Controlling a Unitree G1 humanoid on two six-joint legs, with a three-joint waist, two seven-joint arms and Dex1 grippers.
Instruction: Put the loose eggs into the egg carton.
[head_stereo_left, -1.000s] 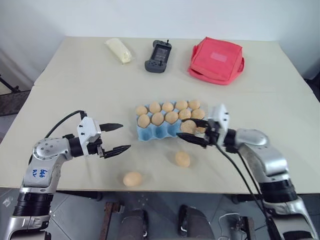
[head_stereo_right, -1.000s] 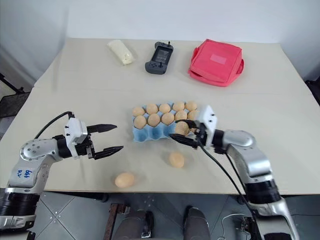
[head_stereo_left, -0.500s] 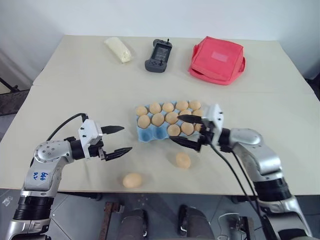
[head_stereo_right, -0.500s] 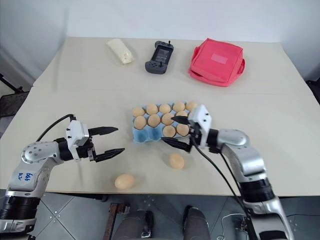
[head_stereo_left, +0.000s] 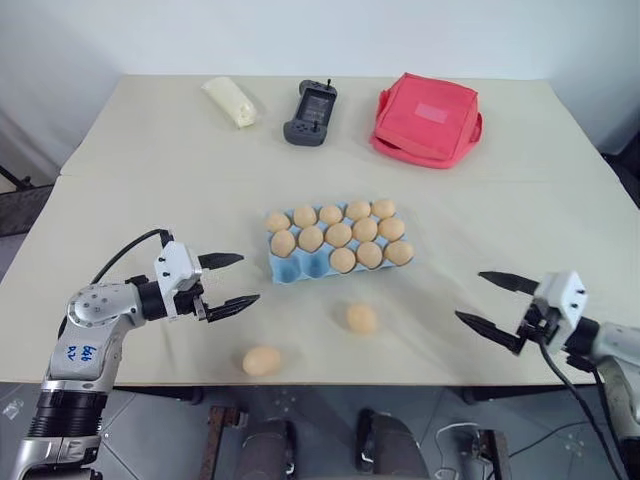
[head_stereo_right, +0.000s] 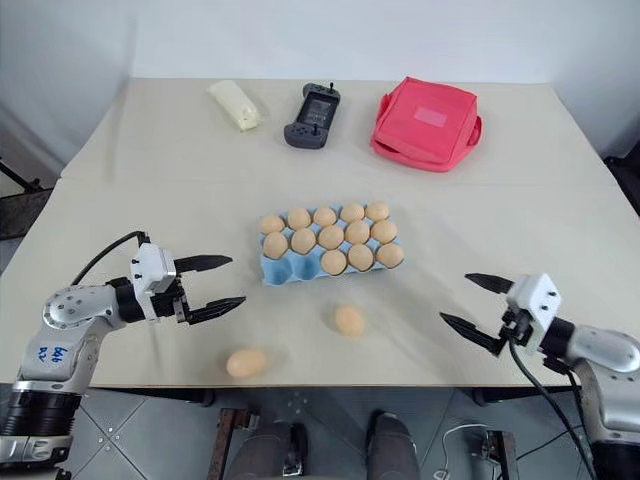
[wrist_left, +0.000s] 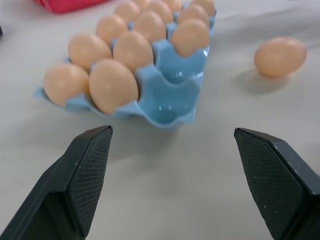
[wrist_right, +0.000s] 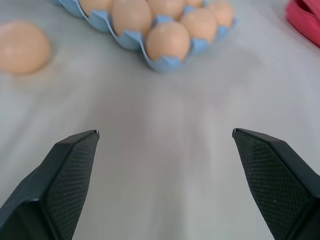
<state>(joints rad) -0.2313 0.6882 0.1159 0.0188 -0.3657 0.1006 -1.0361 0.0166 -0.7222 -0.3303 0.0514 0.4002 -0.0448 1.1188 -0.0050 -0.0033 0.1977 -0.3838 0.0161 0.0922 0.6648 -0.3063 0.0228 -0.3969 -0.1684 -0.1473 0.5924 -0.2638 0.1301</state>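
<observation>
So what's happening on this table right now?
A two-armed robot is loading eggs into a blue egg carton. Thirteen cups are filled; two at its near left end are empty. Two loose eggs lie on the table, one just in front of the carton, the other nearer the table's front edge. Both the left tool and the right tool are open and hold nothing.

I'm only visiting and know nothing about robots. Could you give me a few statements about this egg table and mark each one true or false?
1. Two loose eggs lie on the table. True.
2. The egg carton is completely full. False: two front cups are empty.
3. The right claw holds an egg. False: it is open and empty.
4. The left claw is open. True.
5. The red pouch sits beyond the carton. True.
</observation>
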